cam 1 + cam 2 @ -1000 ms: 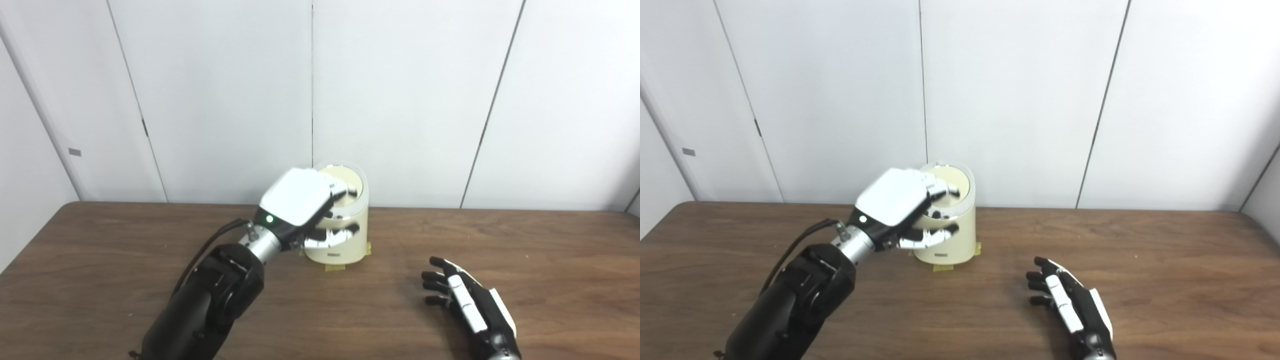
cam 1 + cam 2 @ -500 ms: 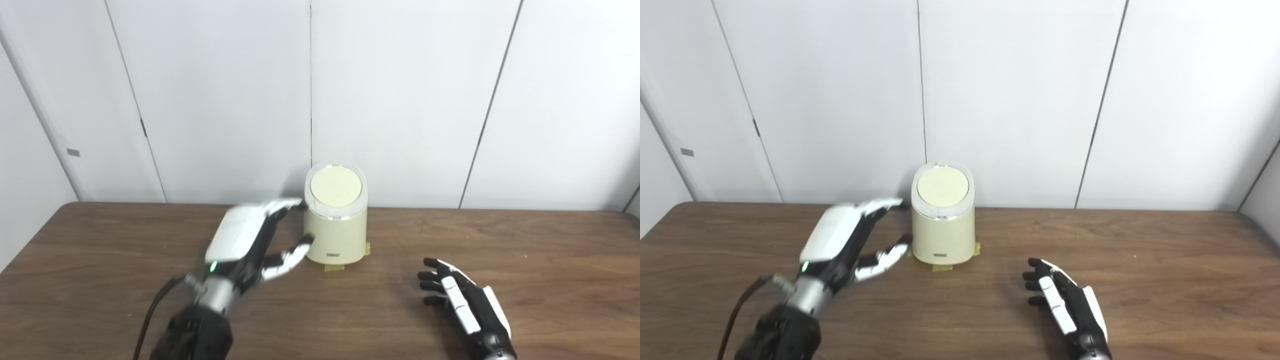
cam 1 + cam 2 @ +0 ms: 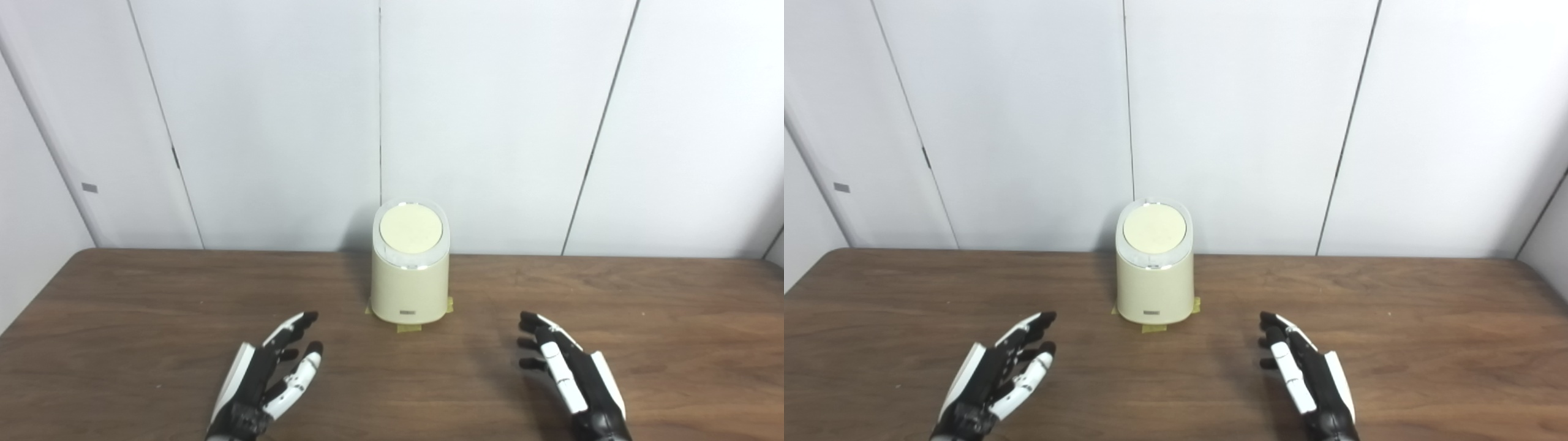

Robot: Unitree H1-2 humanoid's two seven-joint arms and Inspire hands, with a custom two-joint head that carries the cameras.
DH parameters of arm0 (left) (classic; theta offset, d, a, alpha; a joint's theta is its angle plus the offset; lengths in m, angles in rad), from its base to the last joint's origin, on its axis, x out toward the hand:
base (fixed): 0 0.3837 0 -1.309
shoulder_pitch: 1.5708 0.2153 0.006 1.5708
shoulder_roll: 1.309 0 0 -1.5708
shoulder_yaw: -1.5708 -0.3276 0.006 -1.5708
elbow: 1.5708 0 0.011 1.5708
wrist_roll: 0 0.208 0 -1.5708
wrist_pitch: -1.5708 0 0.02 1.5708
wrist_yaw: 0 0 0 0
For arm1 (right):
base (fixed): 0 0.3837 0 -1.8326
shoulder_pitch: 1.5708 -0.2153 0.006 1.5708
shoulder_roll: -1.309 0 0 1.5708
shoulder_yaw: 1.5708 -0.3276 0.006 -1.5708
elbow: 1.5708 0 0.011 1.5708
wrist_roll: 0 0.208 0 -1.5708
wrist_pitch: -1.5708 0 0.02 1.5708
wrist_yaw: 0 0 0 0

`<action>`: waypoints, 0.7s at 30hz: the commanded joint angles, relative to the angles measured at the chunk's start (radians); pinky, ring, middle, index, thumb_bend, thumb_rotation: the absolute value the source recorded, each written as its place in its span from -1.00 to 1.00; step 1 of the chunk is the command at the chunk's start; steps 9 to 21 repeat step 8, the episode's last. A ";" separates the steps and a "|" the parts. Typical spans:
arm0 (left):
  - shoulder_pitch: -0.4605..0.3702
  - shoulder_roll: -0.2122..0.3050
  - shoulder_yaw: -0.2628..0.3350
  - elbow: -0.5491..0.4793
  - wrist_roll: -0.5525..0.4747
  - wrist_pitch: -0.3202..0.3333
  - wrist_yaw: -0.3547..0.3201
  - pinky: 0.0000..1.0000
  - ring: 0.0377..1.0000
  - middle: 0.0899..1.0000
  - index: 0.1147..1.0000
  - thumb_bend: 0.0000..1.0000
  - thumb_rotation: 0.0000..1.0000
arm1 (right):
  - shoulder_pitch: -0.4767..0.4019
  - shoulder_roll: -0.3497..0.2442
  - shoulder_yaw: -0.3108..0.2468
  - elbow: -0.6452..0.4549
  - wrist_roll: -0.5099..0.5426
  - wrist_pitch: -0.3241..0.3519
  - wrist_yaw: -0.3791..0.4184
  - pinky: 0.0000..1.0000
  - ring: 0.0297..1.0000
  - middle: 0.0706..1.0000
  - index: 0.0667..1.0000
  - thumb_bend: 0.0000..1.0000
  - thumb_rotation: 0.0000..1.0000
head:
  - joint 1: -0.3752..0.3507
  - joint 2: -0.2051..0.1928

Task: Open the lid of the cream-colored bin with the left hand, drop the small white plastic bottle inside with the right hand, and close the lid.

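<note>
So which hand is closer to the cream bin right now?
Left, narrowly. The left hand lies front-left of the cream bin; the right hand lies front-right, slightly farther. Both open.

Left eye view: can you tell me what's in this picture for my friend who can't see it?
A cream-colored bin with its round lid shut stands on bits of tape at the back of a brown wooden table. The robot's left hand and right hand lie open and empty in front, one on each side.
</note>
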 commanded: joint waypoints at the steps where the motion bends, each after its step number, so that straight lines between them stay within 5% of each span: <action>1: -0.010 0.026 0.004 -0.019 -0.037 -0.046 0.018 0.82 0.90 0.90 0.85 -0.47 0.57 | -0.011 0.005 -0.011 -0.056 0.018 -0.038 0.001 0.48 0.72 0.78 0.70 0.03 0.94 | -0.001 0.003; 8: 0.028 0.011 0.034 -0.034 -0.153 -0.038 0.049 0.82 0.91 0.92 0.92 -0.45 0.75 | 0.020 0.005 -0.004 -0.102 -0.005 -0.006 -0.003 0.54 0.76 0.84 0.75 0.02 0.98 | 0.001 0.018; 21: 0.028 0.011 0.034 -0.034 -0.153 -0.038 0.049 0.82 0.91 0.92 0.92 -0.45 0.75 | 0.020 0.005 -0.004 -0.102 -0.005 -0.006 -0.003 0.54 0.76 0.84 0.75 0.02 0.98 | 0.001 0.018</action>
